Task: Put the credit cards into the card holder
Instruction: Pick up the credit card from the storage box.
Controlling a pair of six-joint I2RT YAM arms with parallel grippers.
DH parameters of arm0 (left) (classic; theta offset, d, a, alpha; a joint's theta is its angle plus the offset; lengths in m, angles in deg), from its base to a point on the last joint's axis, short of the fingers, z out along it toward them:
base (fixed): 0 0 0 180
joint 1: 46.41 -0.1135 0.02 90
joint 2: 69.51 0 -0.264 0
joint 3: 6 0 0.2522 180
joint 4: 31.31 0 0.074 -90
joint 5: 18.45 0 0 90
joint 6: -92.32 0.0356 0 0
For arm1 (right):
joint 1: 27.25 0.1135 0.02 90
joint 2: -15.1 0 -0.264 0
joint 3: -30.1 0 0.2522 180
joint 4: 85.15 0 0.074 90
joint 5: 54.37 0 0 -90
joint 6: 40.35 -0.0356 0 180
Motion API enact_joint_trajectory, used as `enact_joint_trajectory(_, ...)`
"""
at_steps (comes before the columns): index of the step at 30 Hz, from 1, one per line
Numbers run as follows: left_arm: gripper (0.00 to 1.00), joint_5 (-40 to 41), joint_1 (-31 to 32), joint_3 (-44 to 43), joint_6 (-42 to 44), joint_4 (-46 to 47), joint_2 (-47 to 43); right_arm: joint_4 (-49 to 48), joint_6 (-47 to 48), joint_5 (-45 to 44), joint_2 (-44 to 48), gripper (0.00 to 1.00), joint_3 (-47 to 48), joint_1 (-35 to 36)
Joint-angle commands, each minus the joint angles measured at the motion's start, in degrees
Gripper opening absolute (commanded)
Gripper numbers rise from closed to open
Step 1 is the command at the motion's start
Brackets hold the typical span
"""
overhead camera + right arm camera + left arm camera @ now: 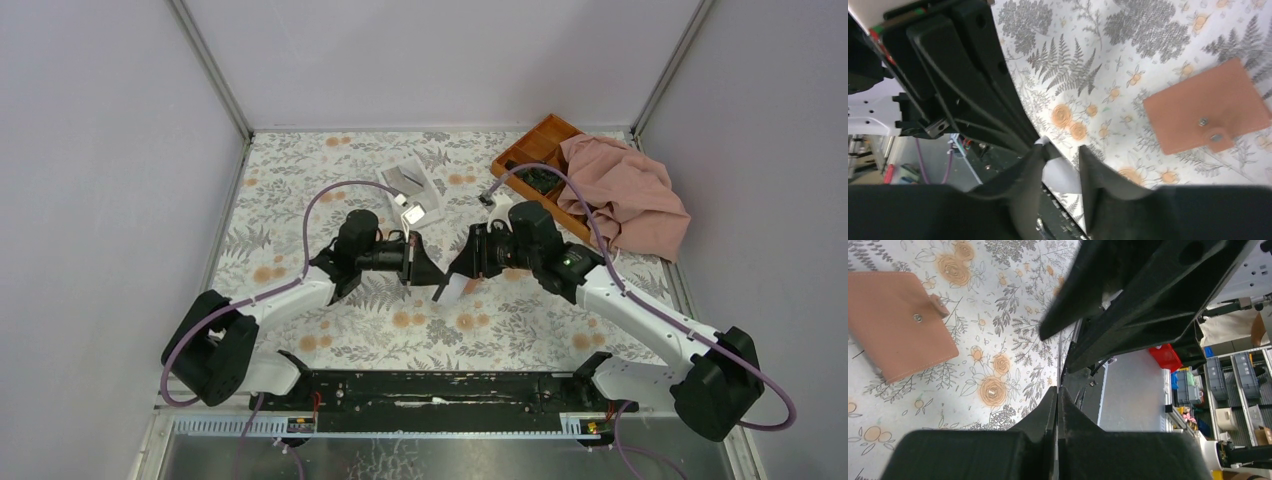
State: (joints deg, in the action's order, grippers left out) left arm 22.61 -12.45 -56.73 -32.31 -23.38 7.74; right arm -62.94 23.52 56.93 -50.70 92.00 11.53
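Note:
A pale credit card (pixel 1062 175) hangs above the table between both grippers. My left gripper (pixel 1058 389) is shut on it, and the card shows there edge-on as a thin light line (pixel 1059 360). My right gripper (pixel 1062 150) is open: the card lies against one finger, with a gap to the other. In the top view the two grippers (pixel 428 272) (pixel 452 275) meet tip to tip at mid-table, with the card (pixel 452 291) below them. The card holder (pixel 898 325) (pixel 1208 112), tan with a snap button, lies closed and flat on the table under the grippers. More grey credit cards (pixel 403 179) lie further back.
A small white box (pixel 415 213) sits just behind the grippers. An orange compartment tray (pixel 540 150) stands at the back right, partly covered by a pink cloth (pixel 625 195). The table has a floral cover (pixel 300 200), and grey walls close it in on three sides.

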Motion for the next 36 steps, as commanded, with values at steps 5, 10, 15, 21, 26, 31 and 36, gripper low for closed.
enact_joint_trajectory(5, 0.0, 2.38, 0.76, -2.08, -1.29, 4.34, 0.86, -1.21, 3.45, -7.79, 3.83, 0.66, 3.49, -1.08)
enact_joint_trajectory(10, 0.0, 9.4, 0.74, -2.31, -4.1, 5.97, 0.83, -2.72, 2.53, -13.53, 8.93, 0.67, -3.54, -1.08)
enact_joint_trajectory(15, 0.0, 13.29, 0.76, -1.88, -8.6, 9.11, 1.02, -9.42, -0.84, -15.71, 14.93, 0.67, -13.28, -1.08)
enact_joint_trajectory(21, 0.0, 10.61, 0.76, -1.98, -13.61, 14.2, 3.84, -18.33, -3.93, -13.14, 16.75, 0.67, -20.03, -1.1)
enact_joint_trajectory(26, 0.0, 8.6, 0.76, -1.73, -15.7, 16.75, 5.73, -24.24, -6.13, -11.71, 16.7, 0.66, -22.69, -1.11)
enact_joint_trajectory(31, 0.0, 7.7, 0.76, -1.02, -17.0, 19.62, 7.0, -27.59, -7.97, -10.82, 15.93, 0.65, -24.02, -1.08)
enact_joint_trajectory(36, 0.0, 5.78, 0.76, -0.47, -20.27, 24.77, 8.63, -30.64, -9.1, -9.99, 14.3, 0.64, -24.94, -1.08)
